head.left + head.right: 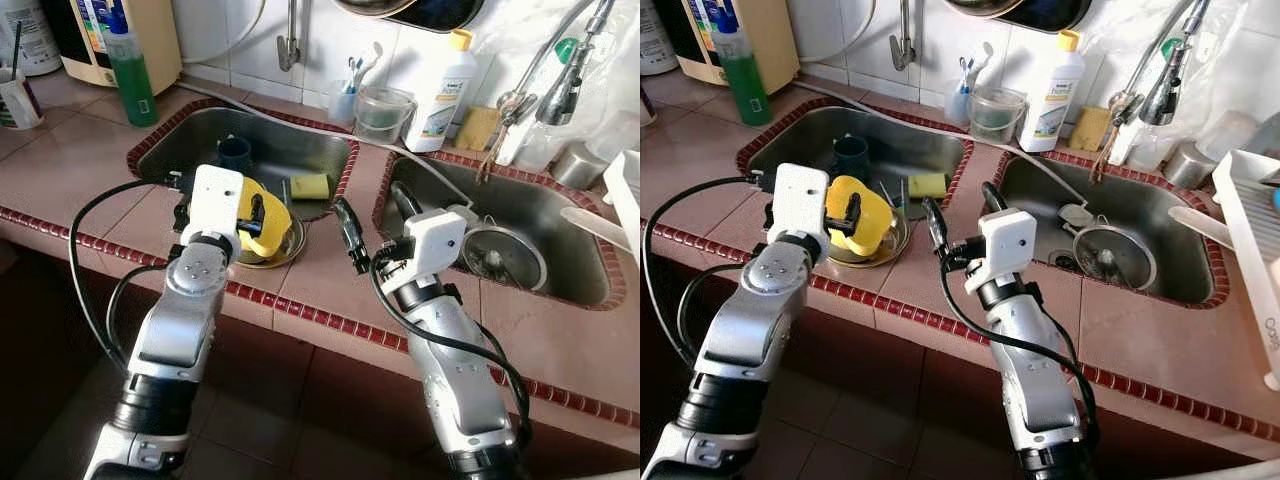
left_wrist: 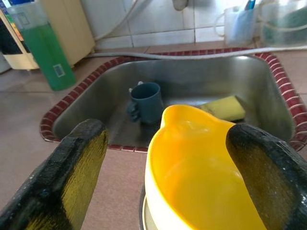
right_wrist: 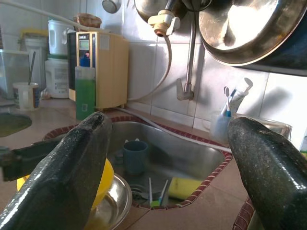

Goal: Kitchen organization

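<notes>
**A:** Where is the yellow plastic bowl (image 1: 262,222) right now?

**B:** It sits in a shallow round steel dish (image 1: 283,252) on the pink tiled surface (image 1: 85,165), at the near edge of the left steel sink basin (image 1: 290,145). The bowl looks tilted, its open side turned toward the left arm.

**A:** And which claw is on it?

**B:** The left claw (image 1: 254,215). Its fingers are spread wide, and in the left wrist view one black finger (image 2: 268,167) lies against or just beside the bowl's rim while the other (image 2: 76,167) stands well clear of it. So the bowl lies between the fingers but off to one side, not gripped. I judge it has hold of nothing yet.

**A:** The right claw?

**B:** The right claw (image 1: 960,222) hovers over the strip of surface between the two basins, just beside the bowl, fingers also wide apart and empty. The left arm is plainly the nearer one.

**A:** So what does the next move turn on?

**B:** Probably centring: the bowl is straight ahead of the left claw but offset toward one finger, so closing would need a small sideways correction first, or the rim may slip out.

**A:** Anything else in that basin?

**B:** A dark blue mug (image 2: 145,103) and a yellow sponge (image 1: 309,185), both beyond the bowl.
</notes>
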Controlling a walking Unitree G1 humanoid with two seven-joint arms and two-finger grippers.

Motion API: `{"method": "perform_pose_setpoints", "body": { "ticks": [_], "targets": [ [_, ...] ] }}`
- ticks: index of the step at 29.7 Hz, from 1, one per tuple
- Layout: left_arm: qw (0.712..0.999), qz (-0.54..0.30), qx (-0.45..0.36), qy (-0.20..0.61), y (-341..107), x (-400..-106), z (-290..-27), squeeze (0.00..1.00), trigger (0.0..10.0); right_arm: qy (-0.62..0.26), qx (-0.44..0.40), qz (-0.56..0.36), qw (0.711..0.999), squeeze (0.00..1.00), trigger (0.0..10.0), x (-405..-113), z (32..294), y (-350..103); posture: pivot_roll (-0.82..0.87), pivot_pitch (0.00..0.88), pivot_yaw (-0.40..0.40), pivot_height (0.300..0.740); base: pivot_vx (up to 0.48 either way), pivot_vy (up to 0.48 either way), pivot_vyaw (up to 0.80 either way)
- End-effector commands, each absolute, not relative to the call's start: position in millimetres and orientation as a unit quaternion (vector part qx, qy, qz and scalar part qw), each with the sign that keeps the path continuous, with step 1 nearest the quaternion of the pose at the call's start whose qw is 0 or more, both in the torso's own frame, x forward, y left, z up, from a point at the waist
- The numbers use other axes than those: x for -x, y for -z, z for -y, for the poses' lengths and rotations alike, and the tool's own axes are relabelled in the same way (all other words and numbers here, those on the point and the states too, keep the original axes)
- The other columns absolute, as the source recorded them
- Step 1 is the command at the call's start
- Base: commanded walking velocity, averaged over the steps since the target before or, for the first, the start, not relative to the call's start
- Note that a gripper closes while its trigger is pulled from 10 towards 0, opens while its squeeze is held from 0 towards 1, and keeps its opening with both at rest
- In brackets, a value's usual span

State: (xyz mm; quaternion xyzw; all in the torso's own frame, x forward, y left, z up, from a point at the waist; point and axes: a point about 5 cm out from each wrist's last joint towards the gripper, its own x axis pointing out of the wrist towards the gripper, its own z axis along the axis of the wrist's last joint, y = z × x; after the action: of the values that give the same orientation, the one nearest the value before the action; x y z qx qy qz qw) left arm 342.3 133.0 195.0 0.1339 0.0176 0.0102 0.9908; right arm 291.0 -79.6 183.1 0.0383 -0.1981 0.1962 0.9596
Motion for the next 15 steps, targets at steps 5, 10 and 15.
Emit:
{"method": "perform_pose_setpoints", "body": {
  "ticks": [5,10,15],
  "targets": [
    [0.99,-0.035,-0.138,-0.019,-196.0,-346.9,-127.4,0.0,10.0,-0.192,-0.041,0.203,0.959,0.0,10.0,-288.8,78.6,-187.7,-0.14,0.076,-0.068,0.74,0.0,0.0,0.0],
    [0.987,-0.047,-0.149,-0.026,-195.3,-349.9,-125.2,0.0,10.0,-0.198,-0.05,0.194,0.959,0.0,10.0,-286.1,76.5,-187.1,-0.14,0.087,-0.071,0.74,0.0,0.0,0.0],
    [0.987,-0.047,-0.152,-0.031,-196.2,-351.5,-124.6,0.0,10.0,-0.21,-0.054,0.161,0.963,0.0,10.0,-280.1,74.2,-176.3,-0.14,0.094,-0.073,0.74,0.0,0.0,0.0]
  ]
}}
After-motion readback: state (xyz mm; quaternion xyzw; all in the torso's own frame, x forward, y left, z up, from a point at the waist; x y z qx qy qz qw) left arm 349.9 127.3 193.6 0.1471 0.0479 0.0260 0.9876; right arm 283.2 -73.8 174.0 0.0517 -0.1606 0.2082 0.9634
